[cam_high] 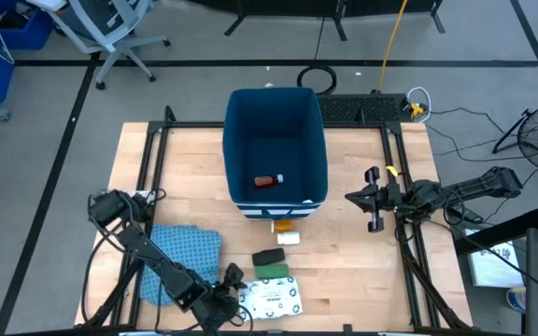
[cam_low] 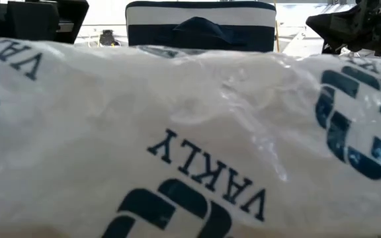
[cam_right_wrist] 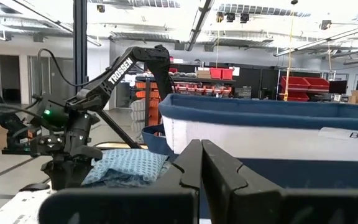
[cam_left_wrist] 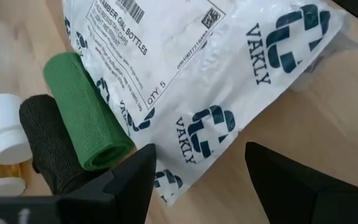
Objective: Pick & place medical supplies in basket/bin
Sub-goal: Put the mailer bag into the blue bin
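Now my left gripper [cam_left_wrist: 197, 171] hangs open over the packet [cam_left_wrist: 216, 74] near the tabletop's front edge; limp, slippery plastic, so I'd pinch its rim. Right gripper [cam_high: 374, 199] waits closed.

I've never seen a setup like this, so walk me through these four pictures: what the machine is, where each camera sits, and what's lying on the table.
It is a robot with two dark arms at a wooden table. The overhead picture shows everything. One camera sits at table height, almost blocked by the white packet. The other two ride on the wrists.

The left end effector is open, held just over the packet's edge and holding nothing. The right end effector is shut and empty, waiting beside the blue bin.

A red tube already lies in the bin. Outside it lie a green roll, a black roll, small white and orange pieces and a blue cloth.
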You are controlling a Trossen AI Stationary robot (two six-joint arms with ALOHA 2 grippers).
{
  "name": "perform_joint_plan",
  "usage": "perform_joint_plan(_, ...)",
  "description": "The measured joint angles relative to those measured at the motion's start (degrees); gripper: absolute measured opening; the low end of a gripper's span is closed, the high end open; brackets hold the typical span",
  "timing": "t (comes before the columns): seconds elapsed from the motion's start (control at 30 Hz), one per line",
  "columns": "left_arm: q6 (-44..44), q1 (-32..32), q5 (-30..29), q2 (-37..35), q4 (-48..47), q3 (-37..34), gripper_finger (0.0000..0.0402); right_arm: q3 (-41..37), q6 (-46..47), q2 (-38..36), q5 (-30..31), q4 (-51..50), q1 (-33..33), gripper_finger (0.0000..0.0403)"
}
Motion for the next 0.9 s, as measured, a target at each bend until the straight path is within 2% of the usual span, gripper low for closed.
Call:
perform_joint_plan(0.53,2.0,-0.2,-3.0,0.0,0.6,0.0,0.0242,0.0,-0.1,0.2,0.0,-0.3,0.0,0.0)
perform_joint_plan(0.7,2.3,0.9,-3.0,0.0,2.0,0.0,0.0193,0.0,-0.2,0.2,0.0,-0.3,0.0,0.0)
perform_joint_plan(0.9,2.3,1.8,0.5,0.0,2.0,0.0,0.0096,0.0,-0.2,0.2,0.0,-0.5,0.0,0.0)
